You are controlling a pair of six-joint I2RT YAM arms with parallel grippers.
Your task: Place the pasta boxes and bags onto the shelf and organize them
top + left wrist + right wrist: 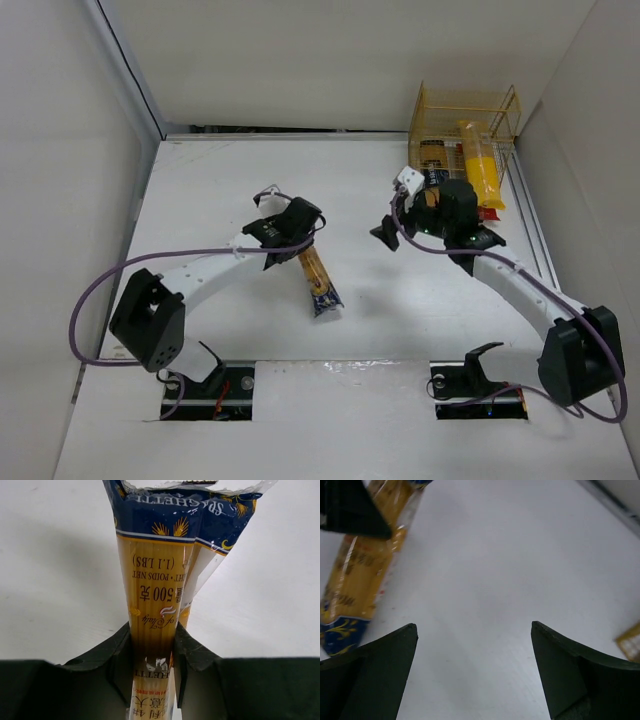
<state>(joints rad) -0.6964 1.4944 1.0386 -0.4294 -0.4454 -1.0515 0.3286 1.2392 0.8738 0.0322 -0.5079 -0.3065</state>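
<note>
My left gripper (297, 243) is shut on a long tan spaghetti pack with dark-blue ends (318, 281), gripped near its upper end. In the left wrist view the pack (155, 580) runs up between the fingers (117, 667) of the gripper (152, 666). My right gripper (390, 222) is open and empty over bare table, right of that pack; the right wrist view shows it (474, 630) with the pack (357, 575) at upper left. The yellow wire shelf (495, 103) stands at the back right. A yellow bag (480, 170) sticks out of its front, with a dark pack (432, 155) beside it.
A red pack end (491, 212) shows below the yellow bag, beside my right arm. White walls close in the table on the left, back and right. A yellow corner (631, 642) shows at the right edge of the right wrist view.
</note>
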